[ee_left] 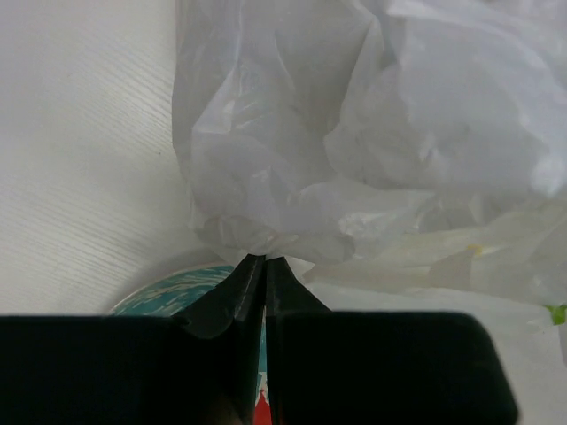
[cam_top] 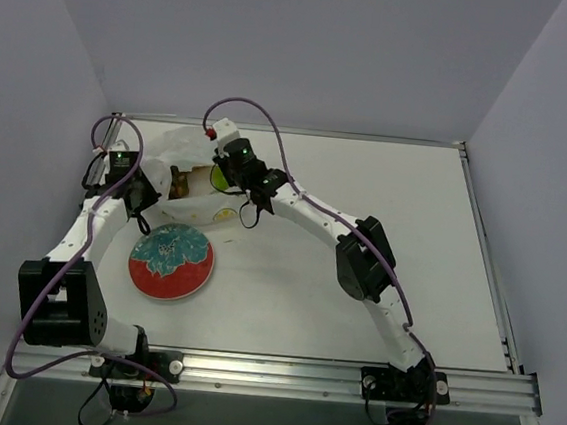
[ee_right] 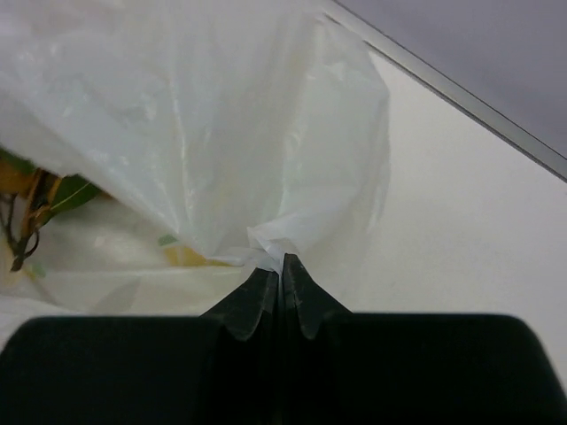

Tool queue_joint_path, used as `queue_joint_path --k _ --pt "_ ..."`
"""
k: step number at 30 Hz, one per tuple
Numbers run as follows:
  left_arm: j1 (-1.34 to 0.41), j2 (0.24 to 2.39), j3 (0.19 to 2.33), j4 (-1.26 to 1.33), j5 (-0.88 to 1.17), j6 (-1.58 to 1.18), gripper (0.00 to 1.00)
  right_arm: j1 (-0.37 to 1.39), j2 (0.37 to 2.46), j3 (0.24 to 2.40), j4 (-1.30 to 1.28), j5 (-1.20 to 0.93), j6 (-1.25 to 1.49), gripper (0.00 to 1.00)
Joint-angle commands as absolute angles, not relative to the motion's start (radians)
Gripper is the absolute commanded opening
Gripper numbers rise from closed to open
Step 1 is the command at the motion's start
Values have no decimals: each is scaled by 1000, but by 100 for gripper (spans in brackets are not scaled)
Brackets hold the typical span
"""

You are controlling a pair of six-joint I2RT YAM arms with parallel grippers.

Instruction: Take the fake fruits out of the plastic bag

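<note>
Fake fruits [ee_right: 66, 197] mostly hidden under plastic bag [ee_right: 221, 124]; yellowish smudge [ee_right: 188, 257] on film, probably a printed lemon slice.

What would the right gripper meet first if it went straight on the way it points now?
The plastic bag. The right gripper is shut on a pinch of it, and bunched film fills the line ahead; what lies behind is unclear.

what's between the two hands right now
The plastic bag, pinched by the left hand and right hand, spans between them; fake fruits show inside it in the top view.
</note>
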State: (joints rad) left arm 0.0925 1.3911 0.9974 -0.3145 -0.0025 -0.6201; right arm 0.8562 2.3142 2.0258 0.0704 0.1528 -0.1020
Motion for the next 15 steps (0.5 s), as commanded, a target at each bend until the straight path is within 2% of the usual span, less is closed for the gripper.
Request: queue_joint_path --k 1,5,15 --pt "117 1373 1092 -324 -52 -566 2 770 2249 2013 161 273 89 0" --pt "129 1429 1150 -383 -109 -502 2 724 2293 2020 161 356 210 0" --pt "178 1549 1184 -402 -51 -500 2 687 2408 1994 207 287 247 0"
